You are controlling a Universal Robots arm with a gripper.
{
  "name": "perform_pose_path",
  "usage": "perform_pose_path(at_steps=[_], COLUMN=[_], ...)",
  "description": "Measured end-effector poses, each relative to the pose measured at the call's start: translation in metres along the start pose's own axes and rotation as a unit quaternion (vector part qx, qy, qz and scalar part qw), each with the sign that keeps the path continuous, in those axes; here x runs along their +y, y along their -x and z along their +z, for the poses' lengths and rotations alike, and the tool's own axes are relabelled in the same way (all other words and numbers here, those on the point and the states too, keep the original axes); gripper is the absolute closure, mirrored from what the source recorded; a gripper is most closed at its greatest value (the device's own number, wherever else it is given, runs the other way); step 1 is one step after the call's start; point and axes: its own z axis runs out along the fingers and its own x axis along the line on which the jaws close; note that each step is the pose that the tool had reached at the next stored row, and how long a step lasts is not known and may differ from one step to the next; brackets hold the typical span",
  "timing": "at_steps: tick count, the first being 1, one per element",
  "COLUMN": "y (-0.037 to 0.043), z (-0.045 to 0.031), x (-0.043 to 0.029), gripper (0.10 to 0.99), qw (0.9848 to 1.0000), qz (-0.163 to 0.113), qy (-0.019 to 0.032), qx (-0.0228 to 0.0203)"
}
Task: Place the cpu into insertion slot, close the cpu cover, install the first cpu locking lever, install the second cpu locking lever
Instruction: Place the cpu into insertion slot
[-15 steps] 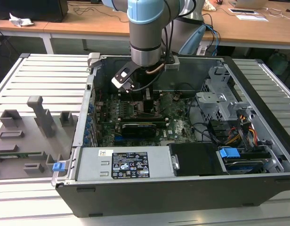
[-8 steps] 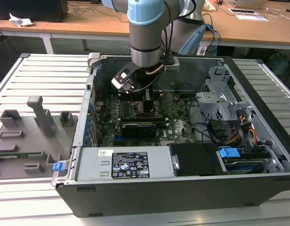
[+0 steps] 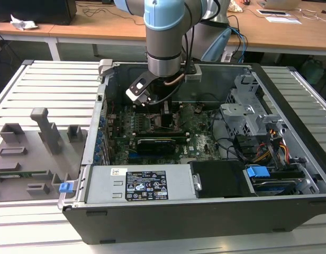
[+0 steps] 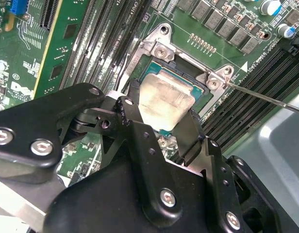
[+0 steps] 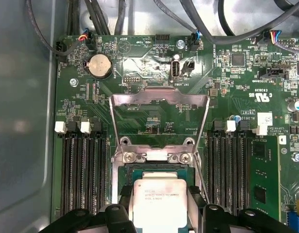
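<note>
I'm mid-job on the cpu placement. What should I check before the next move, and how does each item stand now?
1. The cover is swung back, off the slot: ok.
2. The cpu sits between the fingers of the gripper: ok.
3. The cpu is at the slot, overlapping it: ok.
4. The cpu lies flat and fully seated: cannot tell.
5. The cpu corner marks match the slot: cannot tell.
6. The lever is clear of the slot opening: ok.
</note>
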Motion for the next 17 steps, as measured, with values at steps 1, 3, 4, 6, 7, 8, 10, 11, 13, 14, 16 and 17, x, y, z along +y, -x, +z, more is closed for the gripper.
perform_pose_path(at_steps=[1,3,4,6,7,8,10,11,13,14,16,17], y=[0.0,0.0,-0.0001,0.0,0.0,0.0,-0.0005,-0.0007,-0.0013,-0.0015,-0.0017,-0.0018], z=[0.0,0.0003,0.0004,0.0005,0.0005,0.0005,0.0006,0.0006,0.0007,0.0008,0.001,0.001], x=[0.0,0.0,0.0001,0.0,0.0,0.0,0.0002,0.0003,0.0005,0.0008,0.0011,0.0011], gripper=[0.553,0.553,0.553,0.478,0.478,0.478,0.478,0.478,0.478,0.478,0.478,0.478], qw=[1.0,1.0,1.0,1.0,1.0,1.0,1.0,1.0,1.0,1.0,1.0,1.0], qz=[0.0,0.0,0.0,0.0,0.0,0.0,0.0,0.0,0.0,0.0,0.001,0.001], qy=[0.0,0.0001,0.0001,0.0,0.0,0.0,0.0001,0.0001,0.0,0.0,0.0001,0.0001], qx=[-0.0001,0.0,0.0002,0.0001,0.0001,0.0,0.0006,0.0016,0.0043,0.0068,0.009,0.0094])
